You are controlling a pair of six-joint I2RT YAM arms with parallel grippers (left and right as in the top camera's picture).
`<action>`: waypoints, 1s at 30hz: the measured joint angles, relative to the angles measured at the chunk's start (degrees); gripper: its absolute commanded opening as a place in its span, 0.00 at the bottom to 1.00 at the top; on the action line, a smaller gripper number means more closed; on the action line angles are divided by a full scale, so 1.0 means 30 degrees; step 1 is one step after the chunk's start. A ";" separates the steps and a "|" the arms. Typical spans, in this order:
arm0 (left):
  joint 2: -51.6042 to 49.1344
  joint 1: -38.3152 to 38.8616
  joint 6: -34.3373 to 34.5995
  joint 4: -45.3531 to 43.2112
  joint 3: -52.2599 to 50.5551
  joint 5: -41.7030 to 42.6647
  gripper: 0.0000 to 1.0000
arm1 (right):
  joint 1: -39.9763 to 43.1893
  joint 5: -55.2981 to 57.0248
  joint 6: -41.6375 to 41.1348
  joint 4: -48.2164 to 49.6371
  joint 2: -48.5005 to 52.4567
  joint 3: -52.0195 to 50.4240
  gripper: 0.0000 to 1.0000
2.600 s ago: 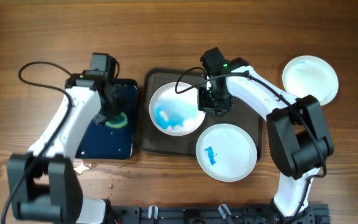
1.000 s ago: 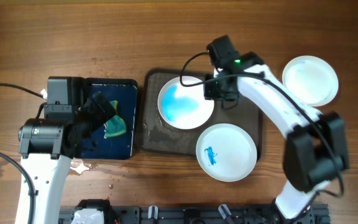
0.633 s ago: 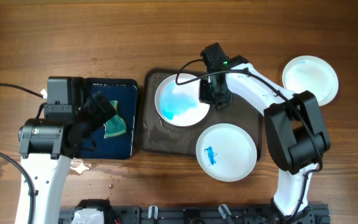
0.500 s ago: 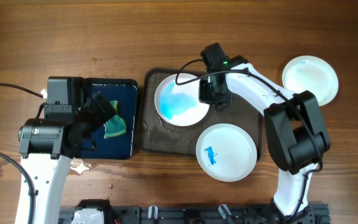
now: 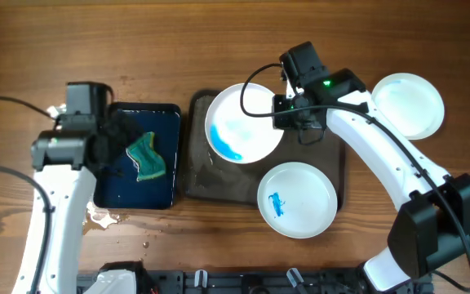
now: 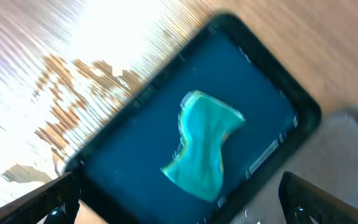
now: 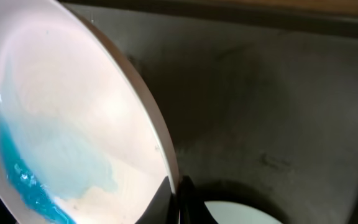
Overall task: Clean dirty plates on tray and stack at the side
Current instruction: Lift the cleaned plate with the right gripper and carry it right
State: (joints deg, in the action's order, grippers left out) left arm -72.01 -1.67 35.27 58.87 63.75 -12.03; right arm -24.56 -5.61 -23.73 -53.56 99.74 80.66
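Gripping the 3 o'clock rim of a tilted white plate (image 5: 239,122), the right gripper (image 5: 286,112) has its fingers closed on it above the 12 o'clock half of the dark grey tray (image 5: 198,175). Watery blue covers that plate's 7 o'clock area. A second plate (image 5: 300,200), with a small blue smear left of its centre, overhangs the tray's 5 o'clock corner. A third plate (image 5: 408,104) lies on the table (image 5: 55,49) at the tray's 2 o'clock. The left gripper (image 5: 114,155) hangs over the black tray (image 5: 163,122), fingers (image 6: 328,202) spread wide, holding nothing. The green-yellow sponge (image 5: 147,158) lies inside.
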 measured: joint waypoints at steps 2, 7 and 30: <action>0.0000 -0.2222 0.0372 -0.0430 0.0000 -0.0189 1.00 | -0.0109 -0.0641 0.0000 -0.0146 0.0000 0.0000 0.05; -0.0095 -0.6819 0.0707 -0.0503 0.0000 0.0481 1.00 | -0.2696 -0.1078 0.0000 0.0299 0.0022 0.0000 0.05; -0.2055 -0.7825 0.1064 -0.0503 0.0000 0.1100 1.00 | -1.0790 1.4120 0.4503 -0.0474 0.7664 1.3027 0.05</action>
State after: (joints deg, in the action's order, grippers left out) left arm -78.17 -25.15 38.46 57.36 63.75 -8.73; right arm -56.93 36.75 -10.22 -54.98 122.74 119.74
